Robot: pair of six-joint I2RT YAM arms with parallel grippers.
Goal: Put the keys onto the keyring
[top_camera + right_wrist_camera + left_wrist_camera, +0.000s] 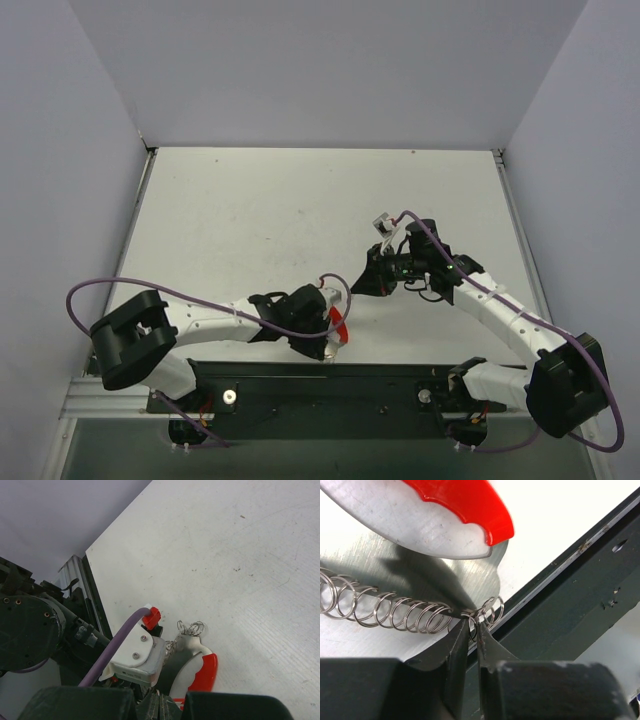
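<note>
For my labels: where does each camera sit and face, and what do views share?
Top external: above and behind, facing down at the table; left arm and right arm show.
Left wrist: on the left arm, looks along the left tool, pinching a wire coil, at the keyring.
Right wrist: on the right arm, looks down past the shut right tool at the left arm.
All three show the keyring.

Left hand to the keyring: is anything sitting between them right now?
Nothing visible. In the left wrist view the left hand is at the keyring itself, fingers pinching a loop of its wire coil. The red-edged silver piece lies beyond the coil, not between.
</note>
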